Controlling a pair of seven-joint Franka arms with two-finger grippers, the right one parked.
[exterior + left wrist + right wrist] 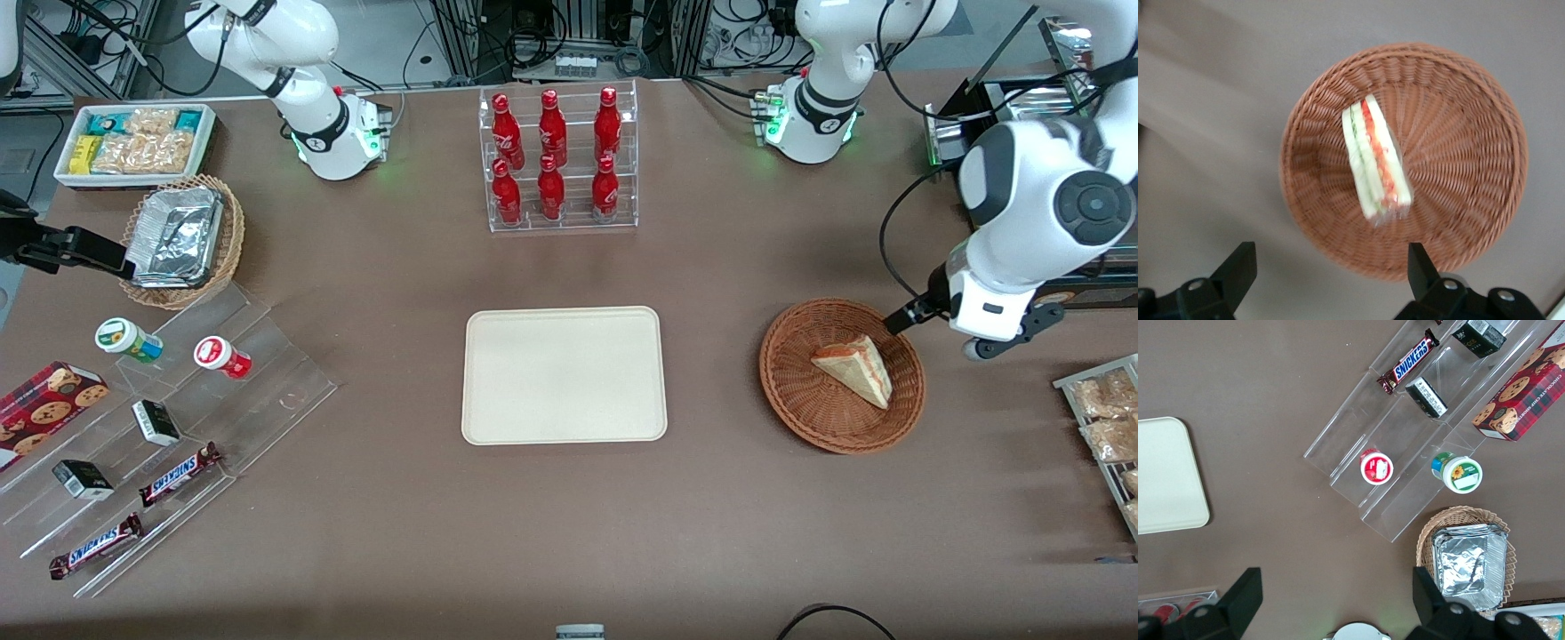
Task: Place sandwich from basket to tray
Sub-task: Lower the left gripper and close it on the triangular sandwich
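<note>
The sandwich (855, 369) is a pale bread wedge lying in the round reddish-brown wicker basket (782, 391). In the left wrist view the sandwich (1375, 160) shows red and green filling along its cut edge, near the middle of the basket (1458, 220). The cream tray (564, 375) lies flat at the table's middle with nothing on it, beside the basket toward the parked arm's end. My gripper (1331, 257) hangs open above the table just off the basket's rim, holding nothing. In the front view the gripper (996, 338) is beside the basket, toward the working arm's end.
A clear rack of red bottles (557, 160) stands farther from the front camera than the tray. A wire rack of bagged snacks (1107, 427) sits at the working arm's table edge. A stepped acrylic display (178, 418), a tan foil-tray basket (182, 236) and a white snack bin (133, 142) lie toward the parked arm's end.
</note>
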